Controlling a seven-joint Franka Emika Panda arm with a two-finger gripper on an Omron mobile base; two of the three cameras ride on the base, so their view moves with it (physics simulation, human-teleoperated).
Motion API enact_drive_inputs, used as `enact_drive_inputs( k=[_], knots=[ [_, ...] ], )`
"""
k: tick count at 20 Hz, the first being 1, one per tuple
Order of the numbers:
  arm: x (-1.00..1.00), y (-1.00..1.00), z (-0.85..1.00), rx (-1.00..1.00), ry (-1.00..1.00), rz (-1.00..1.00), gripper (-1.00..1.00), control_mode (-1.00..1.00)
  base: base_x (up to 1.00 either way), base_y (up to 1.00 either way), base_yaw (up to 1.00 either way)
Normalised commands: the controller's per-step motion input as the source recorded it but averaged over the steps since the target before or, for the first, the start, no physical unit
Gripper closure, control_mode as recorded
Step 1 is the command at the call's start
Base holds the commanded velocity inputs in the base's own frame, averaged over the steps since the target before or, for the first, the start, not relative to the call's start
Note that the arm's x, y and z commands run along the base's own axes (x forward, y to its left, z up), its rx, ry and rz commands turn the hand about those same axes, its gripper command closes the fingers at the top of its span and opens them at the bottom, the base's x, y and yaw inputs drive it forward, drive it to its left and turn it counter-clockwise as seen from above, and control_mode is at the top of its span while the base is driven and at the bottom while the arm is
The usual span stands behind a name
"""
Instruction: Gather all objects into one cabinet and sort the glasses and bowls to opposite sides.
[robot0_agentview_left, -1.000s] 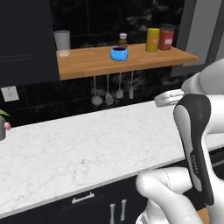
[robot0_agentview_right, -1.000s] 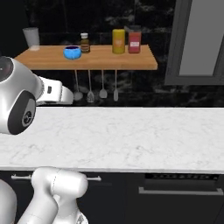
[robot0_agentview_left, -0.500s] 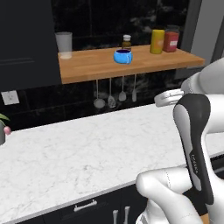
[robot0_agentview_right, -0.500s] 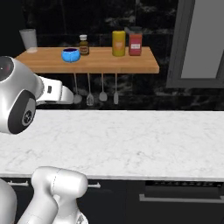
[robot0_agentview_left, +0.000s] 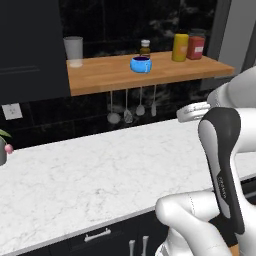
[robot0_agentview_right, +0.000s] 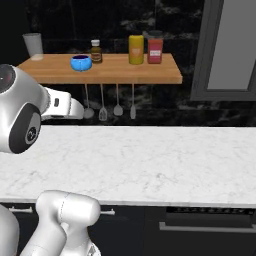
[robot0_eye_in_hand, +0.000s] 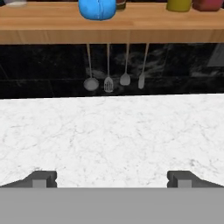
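Observation:
On the wooden shelf (robot0_agentview_left: 105, 75) a small bright blue bowl (robot0_agentview_left: 141, 64) (robot0_agentview_right: 81, 62) sits near the middle. Its underside also pokes in at the top of the hand view (robot0_eye_in_hand: 97, 8). A frosted clear glass (robot0_agentview_left: 73, 50) (robot0_agentview_right: 33, 44) stands at the shelf's left end. Left of the shelf hangs a black wall cabinet (robot0_agentview_left: 30, 50), its front shut. My gripper (robot0_eye_in_hand: 112, 179) is open and holds nothing. It hovers over the white marble counter (robot0_eye_in_hand: 113, 135), well short of and below the shelf, with both fingertips (robot0_eye_in_hand: 42, 178) spread wide.
A brown bottle (robot0_agentview_left: 145, 47), a yellow jar (robot0_agentview_left: 180, 47) and a red jar (robot0_agentview_left: 196, 45) share the shelf's right half. Several utensils (robot0_agentview_left: 131, 106) hang under the shelf against the dark wall. A grey-framed panel (robot0_agentview_right: 230, 50) stands to the right. A wall socket (robot0_agentview_left: 11, 111) is at the left.
The whole picture has slid slightly down and sideways in both base views, so the camera moved. The arm's pose and the open gripper look the same.

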Motion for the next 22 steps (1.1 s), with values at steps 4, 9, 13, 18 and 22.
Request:
enact_drive_inputs(
  k=[4,9,13,18,22],
  knots=[
    [0.00,0.00,0.00,0.00,0.00,0.00,-1.00,1.00,0.24,0.00,0.00],
    [-0.68,-0.04,0.37,0.02,-0.08,0.00,-1.00,-1.00,0.00,0.00,0.00],
    [-0.98,-0.17,0.97,0.09,0.00,0.00,-1.00,-1.00,0.00,0.00,0.00],
    [-0.60,-0.12,1.00,0.09,0.00,0.00,-1.00,-1.00,0.00,0.00,0.00],
    [-0.22,-0.01,0.55,0.00,0.00,0.00,-1.00,-1.00,0.00,0.00,0.00]
  ],
)
